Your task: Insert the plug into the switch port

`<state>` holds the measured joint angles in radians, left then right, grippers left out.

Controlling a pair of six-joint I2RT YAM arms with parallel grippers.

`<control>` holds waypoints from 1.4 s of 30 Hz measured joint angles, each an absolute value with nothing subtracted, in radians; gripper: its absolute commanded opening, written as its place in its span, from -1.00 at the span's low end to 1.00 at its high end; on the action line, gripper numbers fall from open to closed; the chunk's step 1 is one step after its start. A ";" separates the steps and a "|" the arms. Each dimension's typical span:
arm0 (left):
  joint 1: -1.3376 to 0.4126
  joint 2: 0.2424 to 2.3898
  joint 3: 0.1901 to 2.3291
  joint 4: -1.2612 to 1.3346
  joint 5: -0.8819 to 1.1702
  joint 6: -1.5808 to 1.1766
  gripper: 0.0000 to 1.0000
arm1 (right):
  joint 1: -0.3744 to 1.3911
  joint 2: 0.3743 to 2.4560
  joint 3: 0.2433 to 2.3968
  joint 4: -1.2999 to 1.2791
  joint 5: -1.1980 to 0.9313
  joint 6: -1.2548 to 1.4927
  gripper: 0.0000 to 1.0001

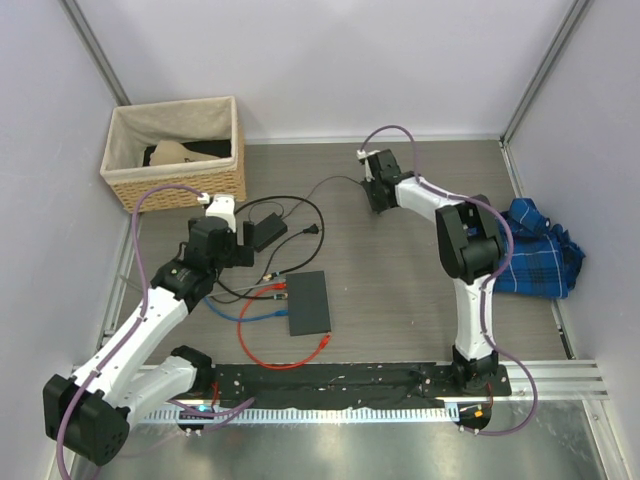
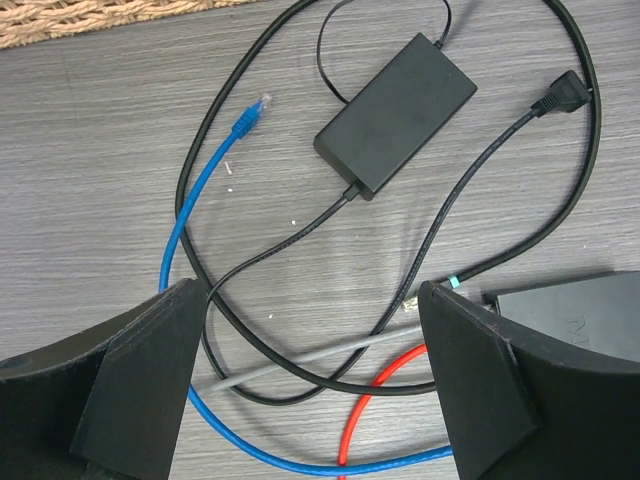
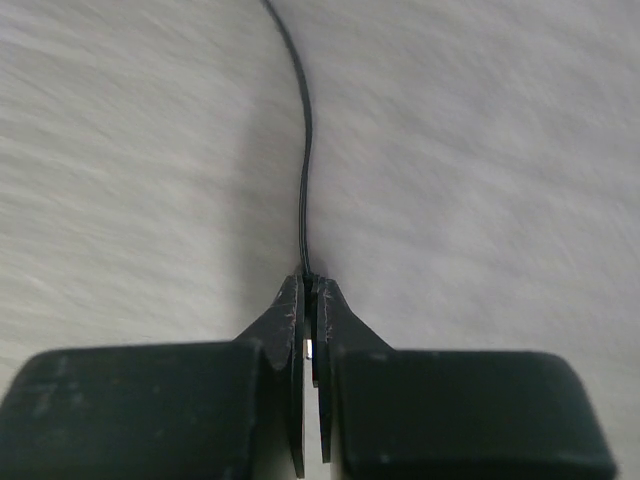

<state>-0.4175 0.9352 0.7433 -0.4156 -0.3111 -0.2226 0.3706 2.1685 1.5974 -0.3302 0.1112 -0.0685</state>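
Right wrist view: right gripper (image 3: 310,285) pinched tight on thin black cord (image 3: 305,180); plug hidden between the fingers. It sits toward the far edge, well apart from switch (image 1: 308,303) by the near edge. The left gripper (image 2: 310,295) is spread wide and empty over blue cable (image 2: 188,205). Insertion not yet begun.

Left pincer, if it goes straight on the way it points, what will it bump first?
Probably the table and thin cord beside the black power brick, ahead of the open left pincer. Depth is hard to judge.
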 measured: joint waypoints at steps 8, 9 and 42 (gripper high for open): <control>-0.418 0.921 0.744 -0.418 -0.314 -0.229 0.82 | 0.139 1.790 1.441 -0.461 0.223 0.091 -0.98; -0.418 0.918 0.744 -0.418 -0.314 -0.229 0.82 | 0.080 1.716 1.434 -0.465 0.225 0.122 -0.98; -0.628 0.925 0.741 -0.391 -0.056 -0.409 0.73 | 0.414 1.132 0.569 -0.287 -0.107 0.881 -0.98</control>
<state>-0.6277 0.9245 0.7414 -0.3908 -0.0563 -0.4091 0.4145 1.1316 0.5686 -0.2874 -0.1070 0.8806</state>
